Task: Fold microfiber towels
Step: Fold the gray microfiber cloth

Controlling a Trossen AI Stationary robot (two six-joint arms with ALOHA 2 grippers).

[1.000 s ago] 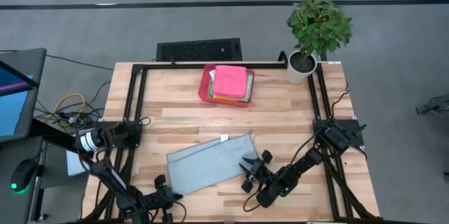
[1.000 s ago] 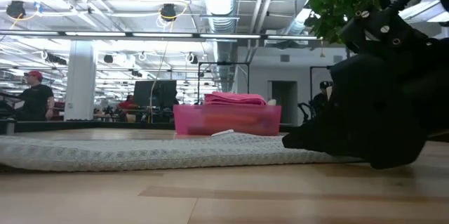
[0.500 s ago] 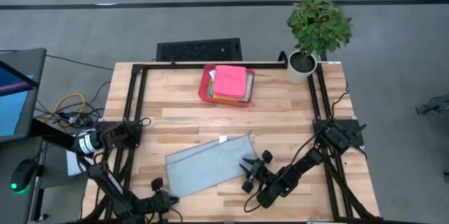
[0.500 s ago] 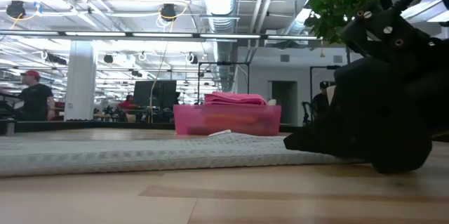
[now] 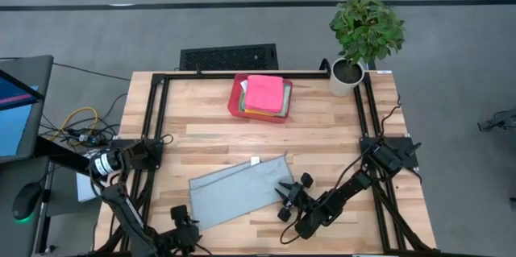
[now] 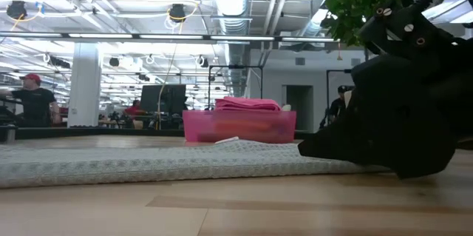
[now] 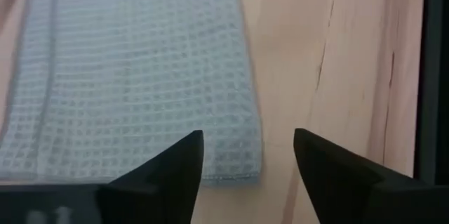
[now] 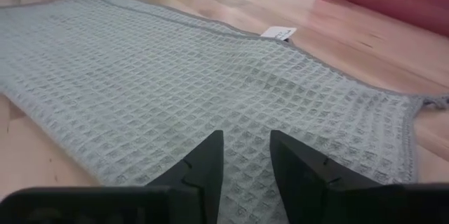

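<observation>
left gripper (image 7: 247,155): at near-left corner of the grey towel (image 5: 240,190), fingers (image 7: 173,168) apart, nothing between them, one tip over the cloth edge, the other over bare wood.
right gripper (image 8: 245,155): at the grey towel's right end, low over the cloth; fingers (image 8: 202,161) w/ a small gap, cloth not pinched as far as I can see.
grey towel: lies flat on the table (image 5: 210,128), folded to a long strip, slanted; small white tag (image 8: 277,34) at its far edge.
red tray (image 5: 236,96): far from the grey towel, twd table's back edge.
pink towel (image 5: 264,93): on top of stack in the red tray, other colours under it.
plant (image 5: 364,33): in white pot, beyond the towel at the far right corner.
person (image 6: 31,103): in the room behind, far left, red cap.
</observation>
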